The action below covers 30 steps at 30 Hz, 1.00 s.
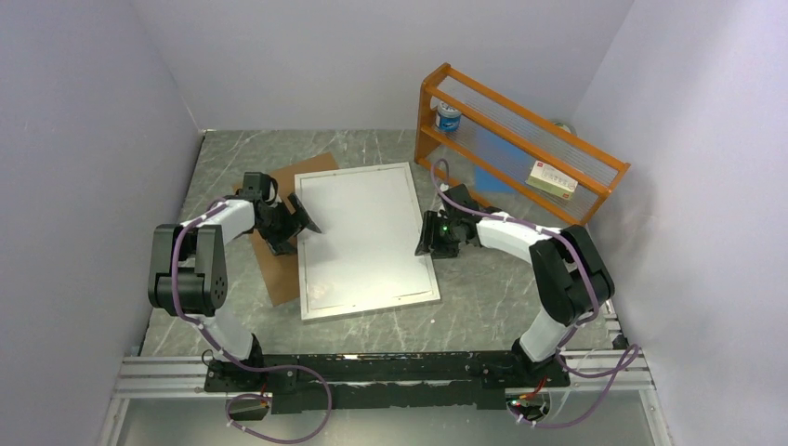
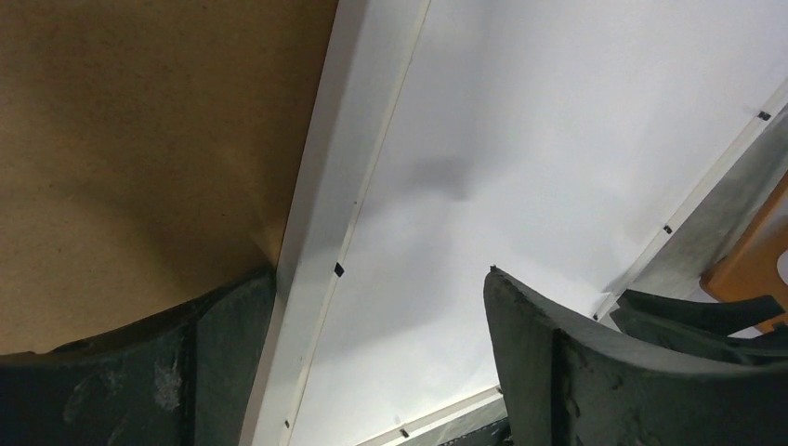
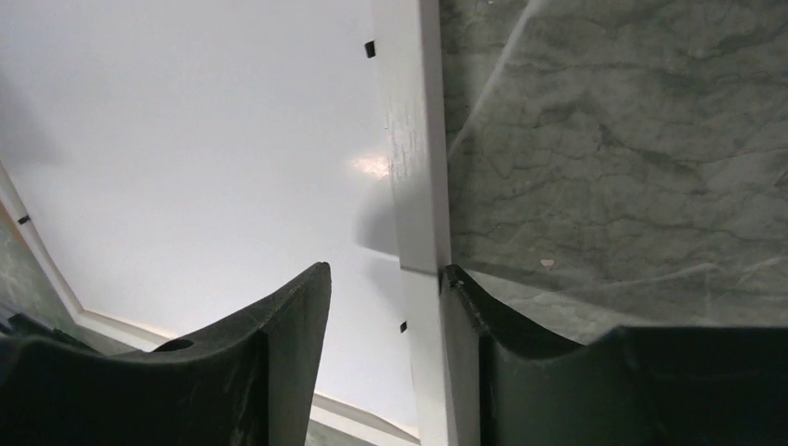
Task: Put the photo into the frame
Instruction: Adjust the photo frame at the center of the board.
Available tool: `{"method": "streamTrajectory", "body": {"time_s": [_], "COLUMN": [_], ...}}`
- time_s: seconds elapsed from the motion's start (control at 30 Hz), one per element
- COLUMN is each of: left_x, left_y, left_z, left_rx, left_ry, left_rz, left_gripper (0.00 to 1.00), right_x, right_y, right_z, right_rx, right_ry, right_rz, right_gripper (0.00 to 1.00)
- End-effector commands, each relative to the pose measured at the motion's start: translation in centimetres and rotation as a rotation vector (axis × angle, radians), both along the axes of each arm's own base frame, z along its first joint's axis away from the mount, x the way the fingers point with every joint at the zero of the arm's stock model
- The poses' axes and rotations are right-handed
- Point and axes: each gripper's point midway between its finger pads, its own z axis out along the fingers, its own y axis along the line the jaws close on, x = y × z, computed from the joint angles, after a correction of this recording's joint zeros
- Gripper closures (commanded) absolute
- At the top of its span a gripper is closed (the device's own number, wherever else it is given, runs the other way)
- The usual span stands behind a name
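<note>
**Grippers astride both long frame borders**

Black, scuffed rubbery fingers [image 3: 288, 353] of the right gripper [image 3: 386, 269] sit part-open astride the right border of the large white flat-bordered picture frame [image 3: 420, 139], clamping nothing. Left gripper [image 2: 381, 271] gapes wide, empty, over the left border and the fibrous brown backing board [image 2: 139, 139]. Seemingly print-down, the photo [image 1: 362, 232] fills the opening as a smooth matte white sheet. Best steady both borders evenly; the slick grey marbled tabletop [image 3: 604, 139] invites skidding.

Brown board [image 1: 282, 274] ptly hidden under frame [image 1: 372, 308] (L side).
</note>
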Motion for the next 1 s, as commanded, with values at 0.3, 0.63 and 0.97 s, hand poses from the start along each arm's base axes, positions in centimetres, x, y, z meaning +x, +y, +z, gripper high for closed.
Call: {"method": "streamTrajectory", "body": {"time_s": [0.3,0.63,0.97], "left_x": [-1.2,-1.3,-2.0], "left_y": [-3.5,-3.5,-4.6], "left_z": [0.0,0.6,1.2], "left_rx": [-0.202,-0.182,-0.199], "left_ry": [0.033,0.019,0.002], "left_rz": [-0.052,-0.062,-0.101], "left_gripper": [0.14,0.10,0.11], "right_x": [-2.3,-2.4,-1.5], "right_y": [-0.6,-2.3,-3.1], "right_z": [-2.4,-2.5,0.1], "right_rx": [-0.152,-0.337,-0.348], "right_ry": [0.044,0.022,-0.045], "right_rz": [0.098,0.087,0.026], "right_gripper": [0.51,0.32,0.26]}}
